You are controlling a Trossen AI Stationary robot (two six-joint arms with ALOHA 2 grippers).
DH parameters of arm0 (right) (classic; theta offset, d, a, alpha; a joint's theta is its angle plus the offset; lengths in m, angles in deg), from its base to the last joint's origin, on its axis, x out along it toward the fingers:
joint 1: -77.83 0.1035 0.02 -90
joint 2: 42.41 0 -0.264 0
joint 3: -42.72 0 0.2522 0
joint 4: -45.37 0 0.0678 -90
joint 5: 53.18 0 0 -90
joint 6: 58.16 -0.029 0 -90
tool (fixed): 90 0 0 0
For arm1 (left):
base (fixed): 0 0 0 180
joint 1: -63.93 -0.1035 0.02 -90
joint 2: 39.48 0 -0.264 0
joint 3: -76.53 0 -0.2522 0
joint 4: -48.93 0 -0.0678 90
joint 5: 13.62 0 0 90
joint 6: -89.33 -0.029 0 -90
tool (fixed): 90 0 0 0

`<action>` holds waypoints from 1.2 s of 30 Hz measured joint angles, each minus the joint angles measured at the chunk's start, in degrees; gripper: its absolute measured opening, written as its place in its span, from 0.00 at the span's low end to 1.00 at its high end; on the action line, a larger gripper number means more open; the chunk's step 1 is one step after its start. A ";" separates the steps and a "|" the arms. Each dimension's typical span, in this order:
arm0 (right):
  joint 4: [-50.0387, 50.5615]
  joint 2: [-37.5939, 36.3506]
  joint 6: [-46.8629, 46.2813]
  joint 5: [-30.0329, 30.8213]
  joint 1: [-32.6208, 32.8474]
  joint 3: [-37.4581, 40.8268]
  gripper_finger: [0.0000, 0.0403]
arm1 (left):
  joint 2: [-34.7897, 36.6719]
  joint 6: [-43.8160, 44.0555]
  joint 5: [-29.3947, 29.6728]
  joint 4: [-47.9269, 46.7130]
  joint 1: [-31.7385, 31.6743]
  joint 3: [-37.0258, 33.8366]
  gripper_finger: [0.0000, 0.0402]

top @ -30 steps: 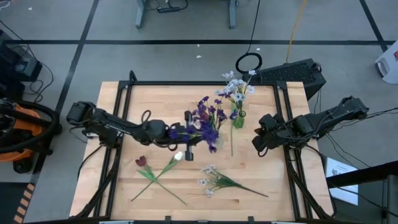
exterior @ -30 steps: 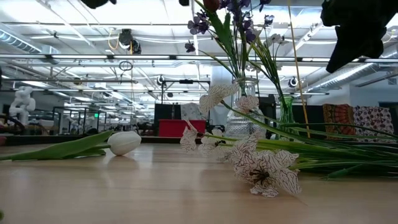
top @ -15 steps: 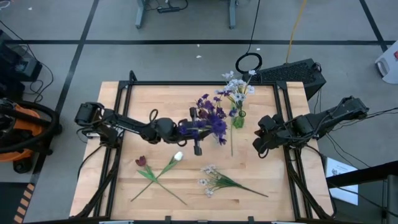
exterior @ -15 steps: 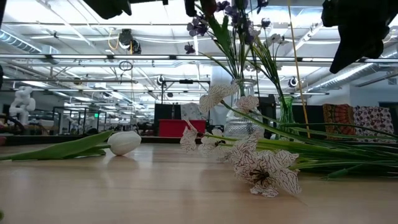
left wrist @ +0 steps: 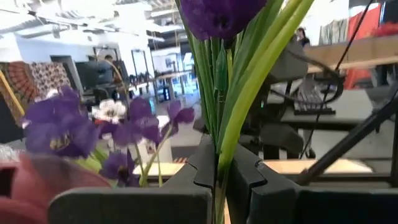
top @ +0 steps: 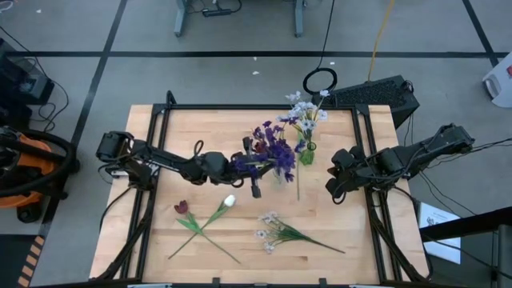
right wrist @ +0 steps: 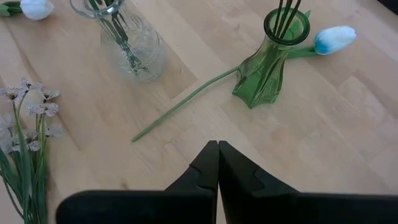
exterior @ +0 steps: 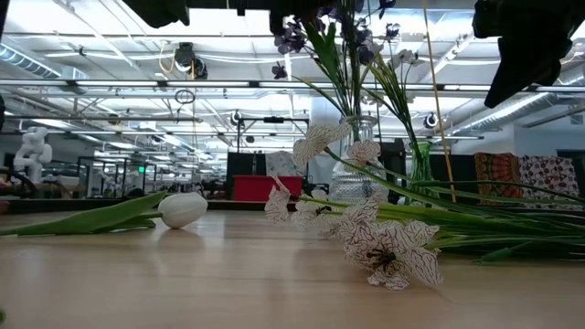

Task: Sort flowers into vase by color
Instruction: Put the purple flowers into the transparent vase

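Note:
My left gripper (top: 258,166) reaches from the table's left to the clear vase (right wrist: 127,43) and is shut on a purple sprig (left wrist: 217,12). That sprig's blooms stand among the purple flowers (top: 274,148) over the vase. The green vase (right wrist: 267,56) holds pale white-blue blossoms (top: 304,116). A pale-blue-tipped tulip (right wrist: 334,38) lies on the table beside the green vase. A dark red tulip (top: 182,206), a white tulip (top: 230,201) and a pale sprig (top: 272,232) lie flat near the front. My right gripper (right wrist: 217,158) hangs shut above the table's right part, holding nothing. My left gripper pinches the purple sprig's green stem and leaves (left wrist: 225,149) between its two fingers, below the bloom. The fingers come nearly level from the table's left and lie across the stem. The sprig stands about upright with its bloom above; the fingers hide its lower end.
A black frame (top: 240,107) runs round the wooden table. The flowers lying at the front take up the near middle. Bare wood lies at the table's far left (top: 192,128) and between the green vase and my right gripper.
My left gripper has carried the purple sprig toward the table's right and slightly down, up to the clear vase. The sprig's blooms, earlier left of the vase, now stand among the purple flowers over it. My right gripper's wrist has barely moved.

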 joint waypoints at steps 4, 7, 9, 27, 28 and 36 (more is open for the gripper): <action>0.02 0.01 0.02 0.12 0.00 -0.01 0.00 | -0.10 1.10 0.04 -3.58 -0.39 -0.02 0.04; 0.02 0.02 0.05 0.18 0.00 -0.02 0.00 | -0.60 2.81 0.07 -2.74 -0.80 0.00 0.04; 0.02 0.00 0.22 0.20 0.00 0.00 0.00 | -1.21 3.02 0.07 -3.18 -0.89 -0.02 0.04; 0.04 0.02 0.24 0.26 0.00 -0.02 0.00 | -7.79 11.11 0.02 -1.67 -0.87 -0.55 0.06; 0.04 0.02 0.37 0.26 0.00 -0.02 0.00 | -7.86 11.18 0.02 -1.69 -0.87 -0.55 0.07; 0.04 0.02 0.48 0.24 0.00 -0.01 0.00 | -7.90 18.11 0.00 -4.56 -0.85 -0.55 0.13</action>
